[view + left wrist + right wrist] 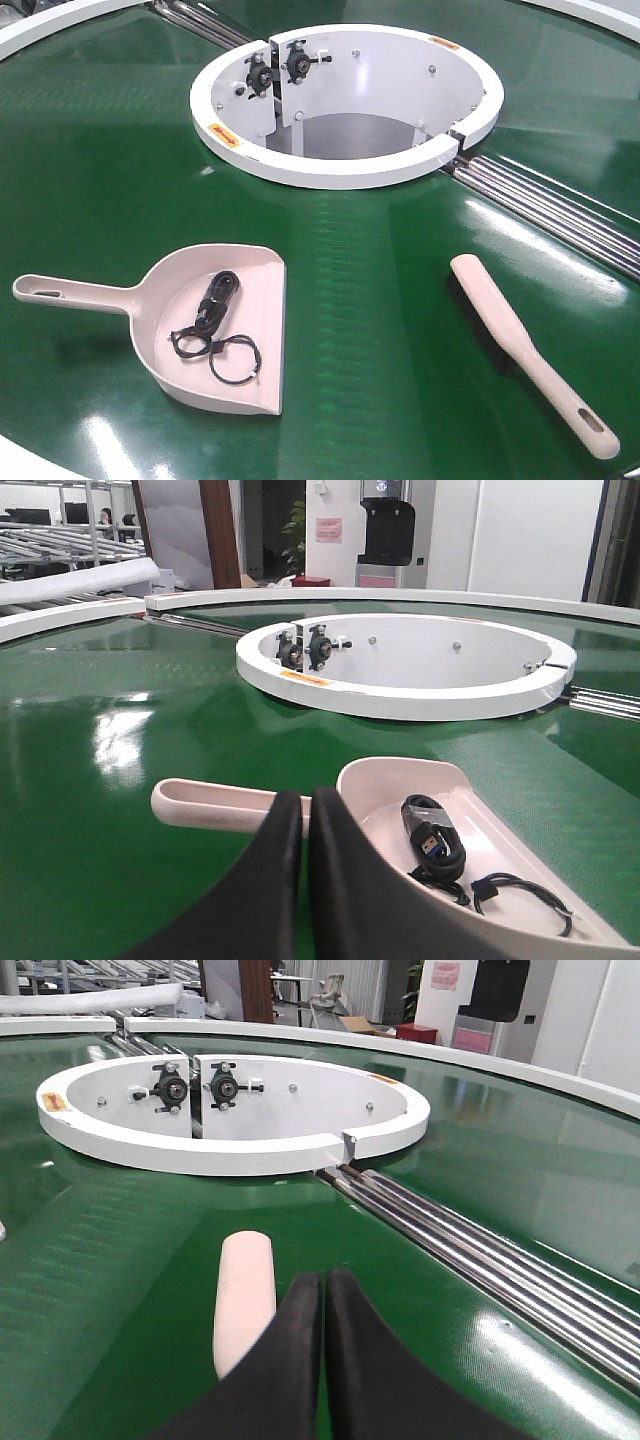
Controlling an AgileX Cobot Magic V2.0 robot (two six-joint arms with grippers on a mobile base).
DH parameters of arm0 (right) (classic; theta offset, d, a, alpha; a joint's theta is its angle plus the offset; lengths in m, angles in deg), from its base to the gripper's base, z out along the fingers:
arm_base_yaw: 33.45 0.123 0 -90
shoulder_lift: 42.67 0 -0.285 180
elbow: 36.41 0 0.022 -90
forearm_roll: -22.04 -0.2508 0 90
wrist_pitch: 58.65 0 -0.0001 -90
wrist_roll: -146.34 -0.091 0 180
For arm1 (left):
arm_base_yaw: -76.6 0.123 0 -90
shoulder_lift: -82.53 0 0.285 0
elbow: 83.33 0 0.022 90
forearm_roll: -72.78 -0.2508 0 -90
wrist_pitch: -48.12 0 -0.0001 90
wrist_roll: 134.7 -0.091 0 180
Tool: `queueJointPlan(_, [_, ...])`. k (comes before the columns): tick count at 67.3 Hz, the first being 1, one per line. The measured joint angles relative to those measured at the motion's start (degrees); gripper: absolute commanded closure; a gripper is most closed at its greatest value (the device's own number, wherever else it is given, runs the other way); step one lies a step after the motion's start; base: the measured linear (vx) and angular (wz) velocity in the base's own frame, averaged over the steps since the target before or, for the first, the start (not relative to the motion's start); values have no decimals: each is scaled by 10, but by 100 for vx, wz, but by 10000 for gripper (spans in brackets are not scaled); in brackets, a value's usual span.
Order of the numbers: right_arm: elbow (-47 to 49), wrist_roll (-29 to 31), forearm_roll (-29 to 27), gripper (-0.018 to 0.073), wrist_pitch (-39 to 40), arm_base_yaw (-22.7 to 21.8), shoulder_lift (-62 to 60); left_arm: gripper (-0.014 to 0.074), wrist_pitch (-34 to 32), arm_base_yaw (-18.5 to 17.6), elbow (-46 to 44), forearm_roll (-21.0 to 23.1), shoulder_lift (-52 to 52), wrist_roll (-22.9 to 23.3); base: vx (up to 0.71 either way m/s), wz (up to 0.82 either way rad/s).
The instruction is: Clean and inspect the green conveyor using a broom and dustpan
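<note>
The green conveyor (380, 270) fills the front view, glossy and dark. On its near left lies the pale dustpan (255, 345) with its handle (70, 292) pointing left; coiled black cables (215, 320) lie inside it. The broom (520, 345) lies at the near right, bristles to its left. Neither gripper shows in the front view. In the left wrist view my left gripper (306, 798) is shut on nothing, high over the belt and short of the dustpan. My right gripper (323, 1278) is shut and empty, with the broom's head (245, 1295) just to its left.
A white ring-shaped hub (345, 165) with two black bearing fittings (280, 68) sits in the middle of the belt. Metal roller strips (560, 205) run from it toward the right. The white outer rim (50, 25) curves at the far left.
</note>
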Motion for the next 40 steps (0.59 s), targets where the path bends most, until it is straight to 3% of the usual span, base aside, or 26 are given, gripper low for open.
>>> queueJointPlan(15, [-26, -26, 8, 569, -13, 0, -107, 604, 0, 0, 0, 0, 0, 0, 0, 0])
queueJointPlan(40, [-26, -50, 14, 569, -46, 0, -110, 604, 2, 0, 0, 0, 0, 0, 0, 0])
